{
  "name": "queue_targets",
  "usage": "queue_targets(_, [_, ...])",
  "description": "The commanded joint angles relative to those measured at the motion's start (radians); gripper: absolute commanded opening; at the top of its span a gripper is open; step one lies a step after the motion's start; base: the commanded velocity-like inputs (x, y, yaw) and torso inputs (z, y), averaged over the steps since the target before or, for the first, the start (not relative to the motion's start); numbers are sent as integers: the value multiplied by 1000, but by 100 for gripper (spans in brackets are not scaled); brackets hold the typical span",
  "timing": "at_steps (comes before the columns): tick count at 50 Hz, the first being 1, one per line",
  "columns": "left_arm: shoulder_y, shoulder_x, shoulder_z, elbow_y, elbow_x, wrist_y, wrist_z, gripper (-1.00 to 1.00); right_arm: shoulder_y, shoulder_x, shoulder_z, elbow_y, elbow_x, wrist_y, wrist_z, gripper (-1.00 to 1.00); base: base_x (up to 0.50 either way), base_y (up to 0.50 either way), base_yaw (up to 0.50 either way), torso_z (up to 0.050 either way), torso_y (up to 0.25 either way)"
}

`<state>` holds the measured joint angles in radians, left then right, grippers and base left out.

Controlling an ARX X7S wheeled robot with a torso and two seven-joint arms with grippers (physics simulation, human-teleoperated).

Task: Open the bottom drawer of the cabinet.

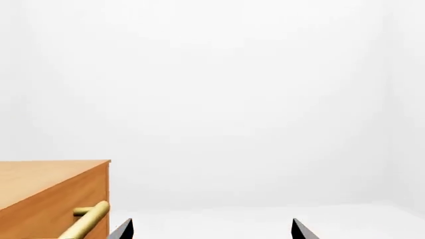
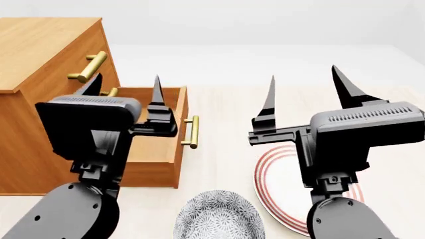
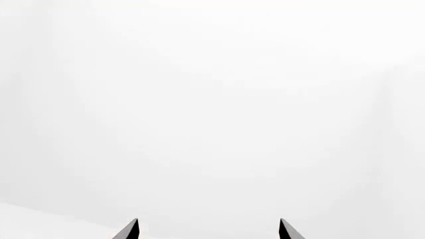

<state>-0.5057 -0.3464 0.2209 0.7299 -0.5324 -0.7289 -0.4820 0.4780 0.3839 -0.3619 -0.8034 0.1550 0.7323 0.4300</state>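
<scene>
Both sets of fingers, left gripper (image 2: 126,87) and right gripper (image 2: 302,84), stand spread and empty at mid-frame, so with the bottom drawer (image 2: 159,144) already out of the cabinet (image 2: 40,59) at left, the arms should keep clear of its handle (image 2: 191,132).

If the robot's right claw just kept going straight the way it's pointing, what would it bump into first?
Probably nothing nearby. The right gripper, open, points over bare floor; its own wrist view shows only blank white ahead. The cabinet stands off to its left.

Your head view looks down over both arms; the wrist views face level, the left sharing the cabinet (image 1: 47,196).
</scene>
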Motion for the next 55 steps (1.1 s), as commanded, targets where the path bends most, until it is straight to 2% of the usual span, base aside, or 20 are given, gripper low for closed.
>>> queue_targets(1, [-17, -15, 17, 79, 33, 2, -35, 100, 69, 27, -41, -100, -71, 14, 29, 100, 0, 0, 0, 0, 0])
queue_targets(12, [-18, -24, 28, 126, 56, 7, -59, 100, 69, 45, -62, -150, -109, -29, 47, 100, 0, 0, 0, 0, 0])
queue_targets(27, [-10, -38, -5, 215, 14, 1, -82, 100, 72, 48, -63, -144, -100, -28, 42, 100, 0, 0, 0, 0, 0])
queue_targets(43, [-34, -53, 11, 225, -9, -1, -103, 100, 85, 50, -67, -167, -101, -7, 43, 100, 0, 0, 0, 0, 0])
queue_targets(55, [-224, -29, -4, 197, -52, -78, -119, 100, 226, 27, -75, -156, -96, 51, 10, 100, 0, 0, 0, 0, 0])
